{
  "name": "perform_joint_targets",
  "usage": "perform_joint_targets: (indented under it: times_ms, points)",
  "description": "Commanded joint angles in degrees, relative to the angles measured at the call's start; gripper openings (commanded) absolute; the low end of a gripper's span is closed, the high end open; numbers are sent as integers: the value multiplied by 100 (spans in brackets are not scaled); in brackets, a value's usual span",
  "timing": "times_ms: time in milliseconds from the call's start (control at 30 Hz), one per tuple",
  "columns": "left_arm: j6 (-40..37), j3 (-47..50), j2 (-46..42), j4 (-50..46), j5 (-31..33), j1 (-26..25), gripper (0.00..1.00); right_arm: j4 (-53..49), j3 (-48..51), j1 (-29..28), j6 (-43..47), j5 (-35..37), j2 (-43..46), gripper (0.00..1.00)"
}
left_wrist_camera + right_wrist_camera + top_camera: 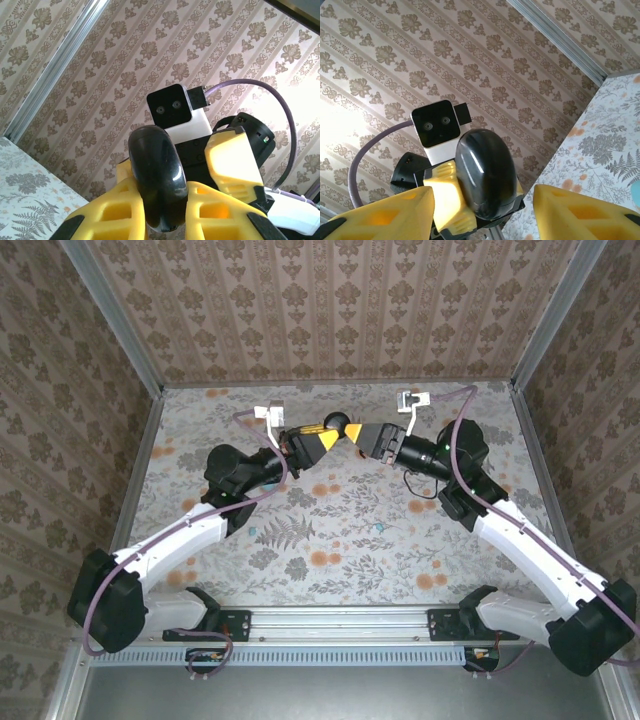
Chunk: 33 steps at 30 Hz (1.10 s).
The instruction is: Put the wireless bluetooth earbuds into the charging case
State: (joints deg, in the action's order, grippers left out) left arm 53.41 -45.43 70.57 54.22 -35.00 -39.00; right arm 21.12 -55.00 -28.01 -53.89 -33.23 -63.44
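case: the charging case (pixel 378 527) looks to be the glossy black thing in the left gripper. It's too small from above to make out more. The right wrist view has a sliver of light turquoise at its right edge, low on the tablecloth, which I take for something else.

case vs pincers: both pincers are up in the air toward the far side of the table, tips pointing at each other. The case is up in the air between them. The left one is holding it.

left pincer: the left gripper (pixel 160 210) is clamped tight on a glossy black rounded thing (pixel 155 180). It's squeezed between the two yellow fingers (pixel 112 212) with its top sticking out past them.

right pincer: the right gripper (pixel 485 215) has its jaws apart, roughly half spread. One yellow finger (pixel 585 210) sits on each side of the black thing, with a clear gap on both sides. It's straddling it, not touching, and holding nothing.

black thing: smooth, shiny and dark, up in the air right between the two sets of fingertips.

extra: each wrist camera is staring straight at the other arm's camera block (pixel 437 129).
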Motion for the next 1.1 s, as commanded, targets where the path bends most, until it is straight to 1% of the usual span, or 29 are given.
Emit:
perform_joint_targets:
  times_ms: [0, 33, 200, 367, 533, 600, 667, 733, 867, 967, 1033, 1067]
  points:
    - [221, -220, 16, 361, -138, -7, 5, 410, -90, -30, -47, 30, -84, 55]
    - [225, -229, 34, 356, -308, -11, 5, 471, -90, -34, -52, 6, -104, 54]
    - [253, -252, 76, 344, -386, -9, 4, 735, -95, -30, -60, -130, -213, 43]
    - [388, -304, 155, 374, -546, -4, 4, 953, 3, -36, -84, -195, -265, 34]
    - [399, -271, 126, 344, -545, 20, 5, 992, -26, -32, -11, -441, -330, 19]
    - [357, -221, 83, 310, -536, 55, 8, 769, -84, -29, 170, -550, -319, 13]
    - [288, -160, 2, 223, -493, 98, 20, 322, -212, -30, 508, -642, -277, 11]
    - [208, -75, -113, 115, -455, 153, 25, -294, -414, -29, 964, -731, -226, 9]
    - [22, 62, -426, -229, -492, 302, 37, -1883, -1088, -27, 2110, -998, -179, 7]
    - [-377, 78, -778, -958, -619, 423, 47, -2923, -1543, -20, 2913, -990, -178, 5]
    - [-866, 24, -1075, -1644, -705, 488, 51, -3533, -1799, -20, 3423, -930, -198, 4]
    - [-1198, -41, -1248, -2147, -741, 507, 54, -3839, -1933, -20, 3679, -893, -217, 4]
